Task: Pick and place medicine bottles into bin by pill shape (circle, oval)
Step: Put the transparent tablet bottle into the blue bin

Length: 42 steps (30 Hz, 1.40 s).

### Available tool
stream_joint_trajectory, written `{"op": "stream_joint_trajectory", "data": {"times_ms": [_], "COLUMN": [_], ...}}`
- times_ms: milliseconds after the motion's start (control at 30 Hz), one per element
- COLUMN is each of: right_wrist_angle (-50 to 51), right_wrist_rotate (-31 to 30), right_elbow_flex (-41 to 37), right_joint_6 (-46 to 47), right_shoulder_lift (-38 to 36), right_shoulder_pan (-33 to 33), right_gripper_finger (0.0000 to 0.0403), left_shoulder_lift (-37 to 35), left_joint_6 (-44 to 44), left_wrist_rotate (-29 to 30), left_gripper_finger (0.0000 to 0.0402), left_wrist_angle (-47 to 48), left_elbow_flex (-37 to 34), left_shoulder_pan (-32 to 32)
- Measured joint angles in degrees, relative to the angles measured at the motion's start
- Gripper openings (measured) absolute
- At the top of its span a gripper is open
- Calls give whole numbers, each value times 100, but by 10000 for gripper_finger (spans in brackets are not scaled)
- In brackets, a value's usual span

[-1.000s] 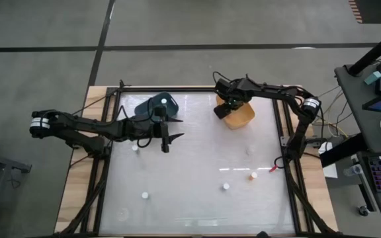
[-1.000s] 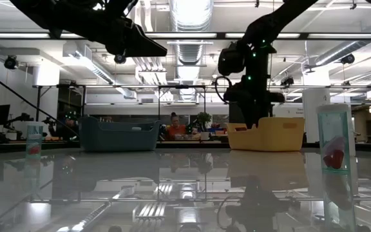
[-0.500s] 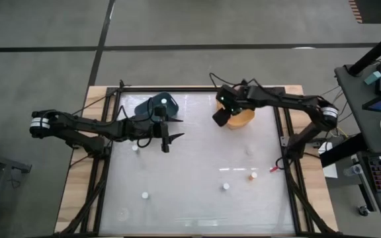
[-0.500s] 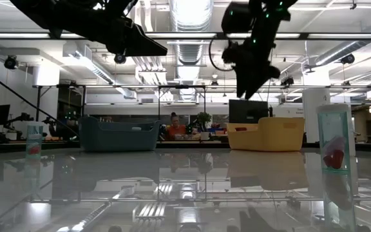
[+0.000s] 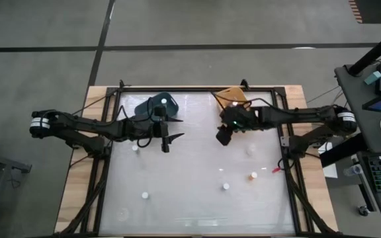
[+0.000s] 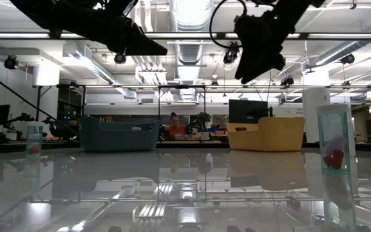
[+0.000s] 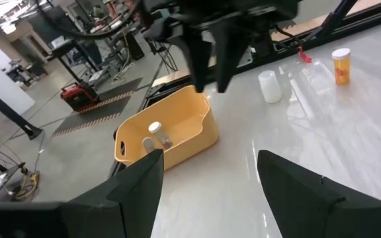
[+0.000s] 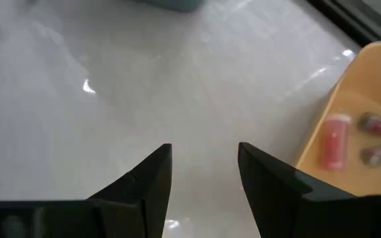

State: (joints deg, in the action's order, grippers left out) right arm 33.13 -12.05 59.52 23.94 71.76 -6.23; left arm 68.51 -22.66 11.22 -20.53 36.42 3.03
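Note:
My left gripper (image 5: 166, 143) hangs open and empty above the table, near the blue tub (image 5: 156, 106). My right gripper (image 5: 223, 137) is open and empty above the table, just nearer than the yellow tub (image 5: 233, 98); it also shows in the left wrist view (image 7: 210, 63). The yellow tub (image 7: 167, 135) holds bottles; a few (image 8: 336, 151) lie on its floor. White-topped medicine bottles stand upright on the table at the left (image 5: 135, 148), the near left (image 5: 145, 196) and the near middle (image 5: 225, 186). An orange-tinted one (image 5: 253, 176) stands at the right.
A small red scrap (image 5: 274, 169) lies by the table's right edge. A faint clear bottle (image 5: 250, 151) stands right of centre. In the low view, two bottles (image 6: 34, 138) (image 6: 335, 148) stand close to the camera. A person (image 6: 174, 125) shows far behind the table.
My right gripper has risen from the yellow tub and gone toward the table's near edge, out over the bare table beside the tub. My left arm has kept still.

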Motion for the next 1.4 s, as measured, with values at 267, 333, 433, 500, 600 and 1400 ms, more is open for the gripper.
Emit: {"op": "stream_joint_trajectory", "data": {"times_ms": [267, 333, 433, 500, 600, 1400], "right_wrist_angle": [-202, -91, 144, 336, 636, 2828], "right_wrist_rotate": [4, 36, 50, 54, 60, 158], "right_elbow_flex": [-750, -837, -899, -912, -915, -997], "right_joint_6": [505, 630, 762, 900, 1084, 2918], "right_shoulder_lift": [-565, -674, -828, -921, -1057, -1320], "right_shoulder_pan": [318, 362, 430, 459, 506, 1261], "right_gripper_finger": [167, 166, 167, 166, 166, 231], "left_shoulder_lift": [0, 0, 2, 2, 2, 2], "left_joint_6": [764, 1025, 1322, 1456, 1546, 1633], "left_wrist_rotate": [-2, -2, -3, -2, -2, -3], "left_gripper_finger": [228, 228, 228, 228, 228, 228], "left_wrist_angle": [2, 9, 15, 13, 7, -4], "left_elbow_flex": [-1, -7, -8, -8, -6, -5], "left_shoulder_pan": [-1, -4, -7, -7, -7, -2]}}
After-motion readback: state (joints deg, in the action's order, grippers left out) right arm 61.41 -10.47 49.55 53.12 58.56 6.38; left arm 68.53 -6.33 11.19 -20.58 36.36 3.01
